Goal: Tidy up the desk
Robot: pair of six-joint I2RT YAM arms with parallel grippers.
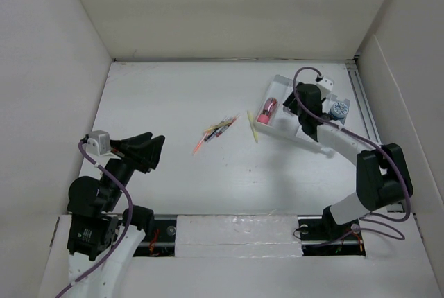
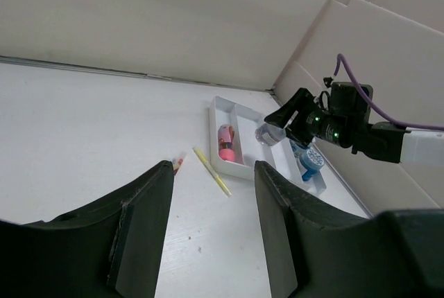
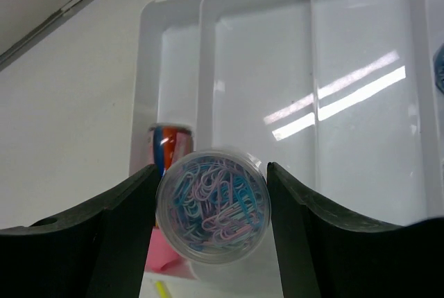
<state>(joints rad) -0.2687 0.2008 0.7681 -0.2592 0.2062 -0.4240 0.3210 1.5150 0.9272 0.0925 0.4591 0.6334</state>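
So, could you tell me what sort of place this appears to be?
Probably a robot test cell, not an office: a plain white desk boxed in by white panel walls, two arms bolted at its near edge, and a small compartmented tray holding stationery.

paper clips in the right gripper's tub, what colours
Pastel pink and blue paper clips in a clear tub; best in right wrist view.

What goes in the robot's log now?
right gripper: holds paperclip jar over tray | left gripper: open, empty | pens: loose on desk
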